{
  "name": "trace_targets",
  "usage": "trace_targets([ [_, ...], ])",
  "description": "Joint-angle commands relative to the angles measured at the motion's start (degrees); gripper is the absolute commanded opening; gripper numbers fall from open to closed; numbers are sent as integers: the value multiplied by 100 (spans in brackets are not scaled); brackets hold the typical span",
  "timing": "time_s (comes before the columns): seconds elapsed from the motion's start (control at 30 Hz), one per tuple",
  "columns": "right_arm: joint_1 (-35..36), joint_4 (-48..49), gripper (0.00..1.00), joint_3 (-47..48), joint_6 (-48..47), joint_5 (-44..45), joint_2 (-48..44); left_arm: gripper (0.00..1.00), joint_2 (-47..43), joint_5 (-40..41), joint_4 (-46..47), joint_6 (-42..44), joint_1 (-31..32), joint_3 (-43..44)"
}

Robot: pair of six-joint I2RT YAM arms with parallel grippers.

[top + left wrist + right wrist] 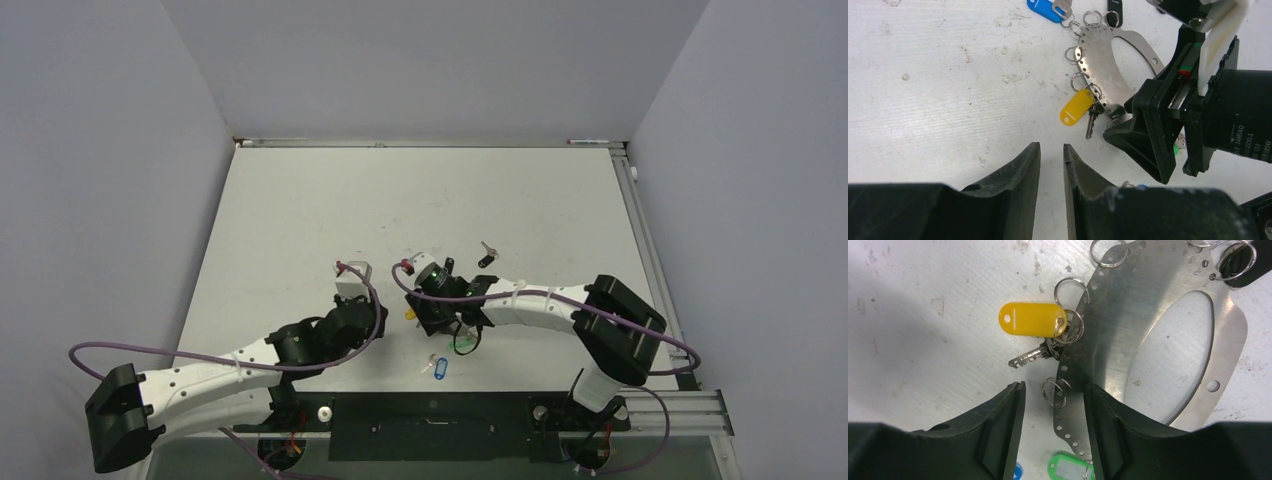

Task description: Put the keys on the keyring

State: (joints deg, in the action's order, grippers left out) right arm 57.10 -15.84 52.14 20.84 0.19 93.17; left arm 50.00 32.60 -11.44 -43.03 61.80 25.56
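Right hand (pixel 1053 390): fingers apart, straddling the perforated edge of the keyring (pixel 1108 325) and one small split ring (pixel 1054 392); nothing clamped.
Keyring: flat grey metal plate with an oval opening, lying on the tabletop (pixel 400 200).
Yellow-tagged key (pixel 1032 319): hung on the plate's edge, just beyond the fingers.
Green tag (pixel 1065 466): under the right hand.
Blue tag (pixel 1044 9): at the plate's far end.
Left hand (pixel 1051 147): fingers slightly apart, empty, above the tabletop near the yellow-tagged key.
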Motion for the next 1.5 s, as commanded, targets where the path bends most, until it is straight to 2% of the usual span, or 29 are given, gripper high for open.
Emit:
trace_targets([
  [0.0,201,-367,47,329,-207,340,117,21,-163,89,-64,66,-44,-42],
  [0.2,377,-465,39,363,-212,341,308,21,-192,81,-65,66,-58,-90],
  [0.33,410,-442,26,326,-239,456,439,21,-230,73,-75,57,-63,-121],
  [0.5,411,-409,6,277,-292,521,536,21,-342,106,-112,49,-70,-189],
  [0.67,398,61,5,17,-420,274,221,21,-450,132,-121,40,-79,-244],
  [0.83,23,1449,5,-819,-356,-926,-801,21,-604,-91,88,250,-80,-330],
  [0.97,-406,2568,5,-1555,-95,-1585,-1609,22,-900,-656,690,596,-80,-597],
  [1.17,-671,3301,5,-2221,156,-1701,-2422,27,-1477,-1571,1925,1036,-98,-1225],
  [1.27,-729,3594,5,-2403,295,-1721,-2748,34,-1736,-1931,2731,1063,-102,-1629],
  [1.37,-785,3785,5,-2475,423,-1711,-2896,46,-1932,-2086,3546,890,-136,-2015],
  [1.47,-809,3955,5,-2525,515,-1721,-2846,53,-1936,-2225,4015,657,-276,-2217],
])
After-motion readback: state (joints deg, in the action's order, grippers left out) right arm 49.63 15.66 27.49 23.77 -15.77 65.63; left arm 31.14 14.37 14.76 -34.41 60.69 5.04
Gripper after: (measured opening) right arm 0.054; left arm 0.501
